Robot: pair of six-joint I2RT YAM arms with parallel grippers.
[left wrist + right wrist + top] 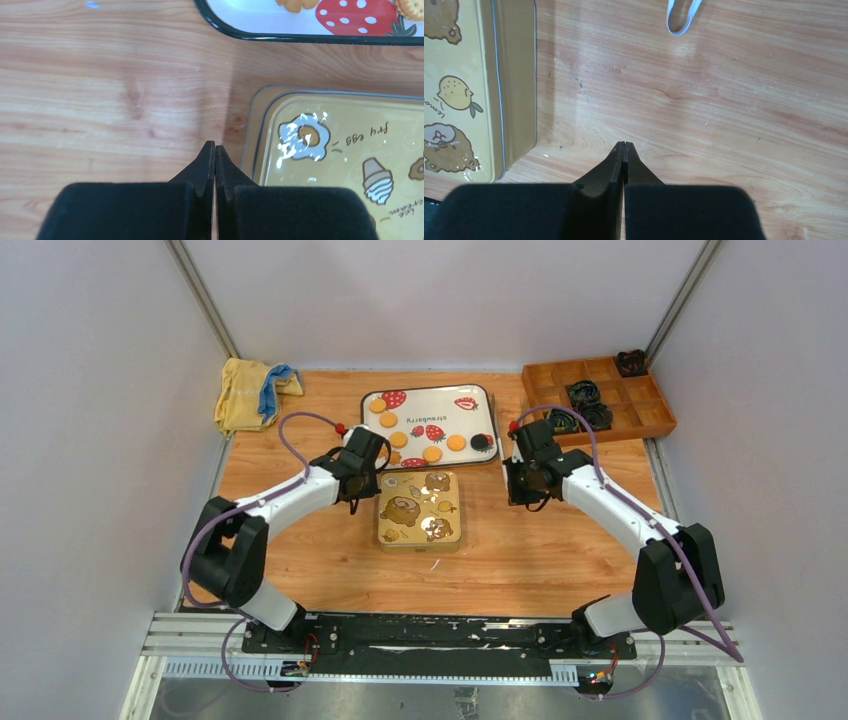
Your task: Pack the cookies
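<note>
Closed and empty: left gripper (pixel 215 146), right gripper (pixel 624 144); overhead alone shows black cookie (pixel 481 441)

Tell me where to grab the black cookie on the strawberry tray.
Take the black cookie by its rim, on opposite edges, coming straight down from above. It lies flat on the tray, so only the thin edge offers purchase. It sits near the tray's right end, so the right pincer, now shut, is probably the nearer one.
</note>
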